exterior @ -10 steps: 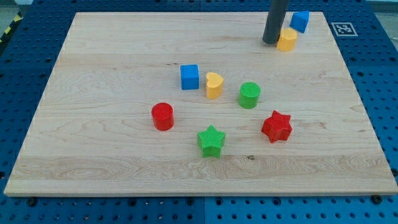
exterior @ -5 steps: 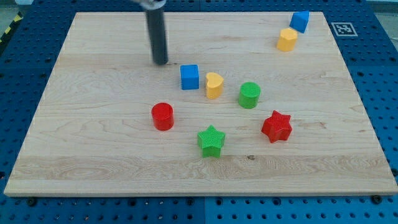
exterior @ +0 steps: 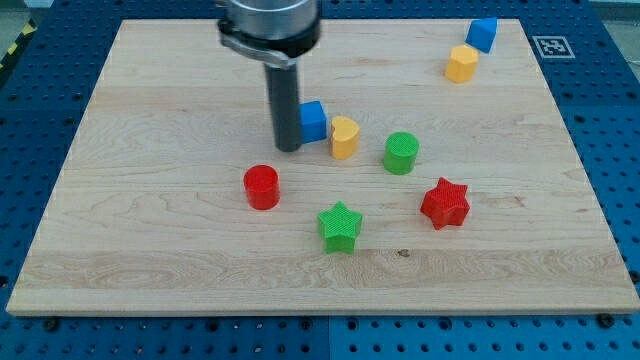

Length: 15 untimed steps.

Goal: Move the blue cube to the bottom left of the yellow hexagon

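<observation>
Since a moment ago, my tip (exterior: 288,148) slid down and right across the counter (exterior: 150,250). It now sits against the left side of the blue cube (exterior: 314,120), mid-frame. No jaws here, only a rod. Yellow hexagon (exterior: 461,64) waits far upper right.

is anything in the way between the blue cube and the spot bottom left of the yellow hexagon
My tip sits against the blue cube on its left side in the view, nothing between them. The yellow heart stands just right of the cube. The straight line toward the yellow hexagon passes above the heart and looks open, though the clearance is narrow.
</observation>
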Each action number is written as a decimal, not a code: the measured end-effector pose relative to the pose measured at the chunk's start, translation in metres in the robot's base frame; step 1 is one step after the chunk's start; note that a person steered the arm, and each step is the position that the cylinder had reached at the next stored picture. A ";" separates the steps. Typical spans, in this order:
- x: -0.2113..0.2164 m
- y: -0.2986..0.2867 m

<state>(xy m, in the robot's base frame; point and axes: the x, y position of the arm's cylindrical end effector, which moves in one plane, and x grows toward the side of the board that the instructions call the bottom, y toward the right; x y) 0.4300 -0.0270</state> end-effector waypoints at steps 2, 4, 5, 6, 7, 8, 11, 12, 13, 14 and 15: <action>-0.048 0.058; -0.050 0.059; -0.030 0.029; -0.061 -0.020; -0.091 -0.021; -0.091 -0.019; -0.087 0.068; -0.070 0.100; -0.058 0.125; -0.057 0.141; -0.057 0.141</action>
